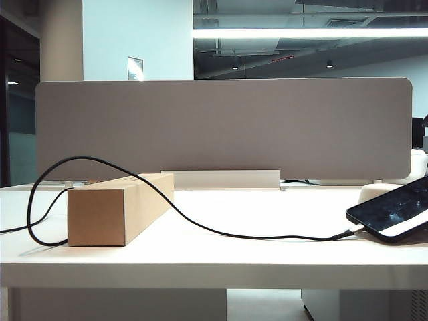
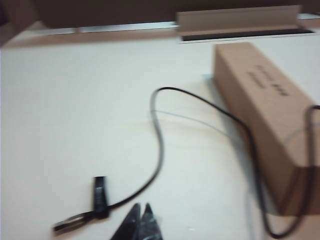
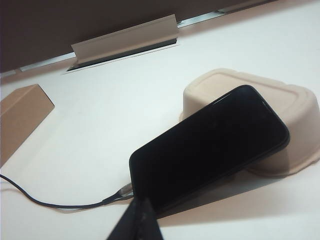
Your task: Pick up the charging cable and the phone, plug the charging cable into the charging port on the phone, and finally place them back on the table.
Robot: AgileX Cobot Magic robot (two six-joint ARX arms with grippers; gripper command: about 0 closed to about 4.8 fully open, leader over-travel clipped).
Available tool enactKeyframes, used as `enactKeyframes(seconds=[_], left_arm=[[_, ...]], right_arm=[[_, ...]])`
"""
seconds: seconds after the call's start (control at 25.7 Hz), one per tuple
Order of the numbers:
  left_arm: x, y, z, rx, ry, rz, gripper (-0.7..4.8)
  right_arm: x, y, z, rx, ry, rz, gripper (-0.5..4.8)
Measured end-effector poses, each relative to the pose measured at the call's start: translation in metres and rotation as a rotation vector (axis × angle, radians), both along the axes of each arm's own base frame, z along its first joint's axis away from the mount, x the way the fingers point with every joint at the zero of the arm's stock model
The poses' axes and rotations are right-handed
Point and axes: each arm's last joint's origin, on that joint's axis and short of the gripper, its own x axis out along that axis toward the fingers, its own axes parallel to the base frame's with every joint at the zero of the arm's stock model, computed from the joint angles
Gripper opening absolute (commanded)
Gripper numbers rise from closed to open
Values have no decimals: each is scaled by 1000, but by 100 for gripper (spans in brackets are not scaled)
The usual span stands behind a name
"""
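Note:
The black phone (image 3: pixel 210 145) leans tilted on an upturned beige container (image 3: pixel 295 115), at the far right in the exterior view (image 1: pixel 394 210). The charging cable (image 1: pixel 200 227) runs from the left, over a cardboard box, to the phone's lower short edge. Its silvery plug (image 3: pixel 126 191) sits in that edge and hides the charging port. My right gripper (image 3: pixel 140 202) is shut and empty, just in front of the phone's lower corner. My left gripper (image 2: pixel 141 207) is shut and empty above the table (image 2: pixel 75 115), beside the cable's other end (image 2: pixel 75 221). Neither gripper shows in the exterior view.
A long brown cardboard box (image 1: pixel 120 207) lies on the left half of the table (image 1: pixel 234 207), with the cable draped over it (image 2: pixel 270 115). A grey divider panel (image 1: pixel 221 127) closes the back. A cable slot with a pale flap (image 3: pixel 125 40) lies at its foot.

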Motion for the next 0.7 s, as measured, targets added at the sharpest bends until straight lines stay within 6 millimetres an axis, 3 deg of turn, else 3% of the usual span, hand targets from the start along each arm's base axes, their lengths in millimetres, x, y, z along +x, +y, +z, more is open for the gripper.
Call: enactKeyframes(seconds=[0.19, 0.7], left_arm=[[0, 11, 0, 0, -1, 113, -5], [0, 11, 0, 0, 0, 112, -5]], right_arm=[[0, -1, 0, -44, -6, -16, -1], [0, -1, 0, -54, -8, -16, -2]])
